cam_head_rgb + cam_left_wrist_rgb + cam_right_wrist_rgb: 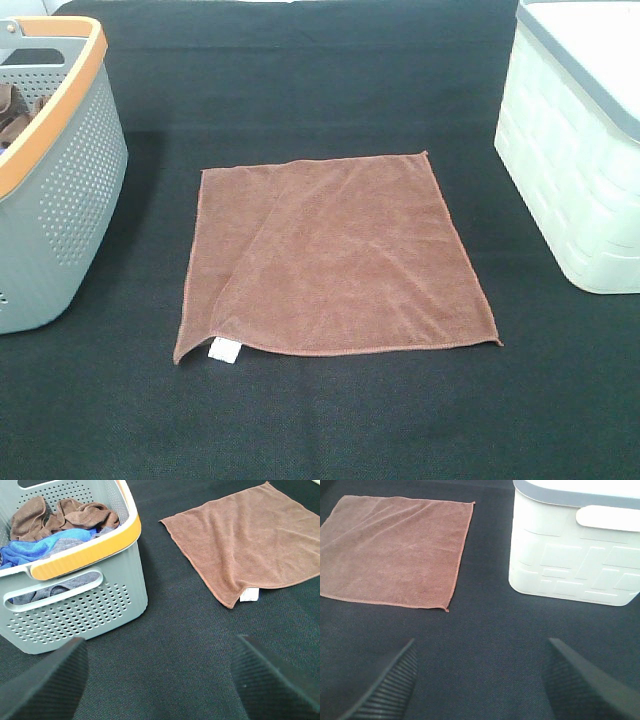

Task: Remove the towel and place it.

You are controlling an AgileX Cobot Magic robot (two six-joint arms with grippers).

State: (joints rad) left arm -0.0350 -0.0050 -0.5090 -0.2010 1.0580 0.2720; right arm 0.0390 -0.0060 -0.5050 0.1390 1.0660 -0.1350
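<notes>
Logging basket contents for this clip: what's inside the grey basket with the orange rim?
The grey basket holds bunched brown cloths on top of blue cloths. Whatever lies beneath that pile is covered.

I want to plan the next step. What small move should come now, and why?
Probably bring the left gripper over the tagged corner of the square reddish-brown microfibre towel and lower it. The towel lies flat on the black table, neither open gripper touches it, and that corner curls up slightly nearest the left arm.

A black table [320, 420] carries the towel [340, 255], a grey basket [60, 200] and a white bin [580, 170].
</notes>
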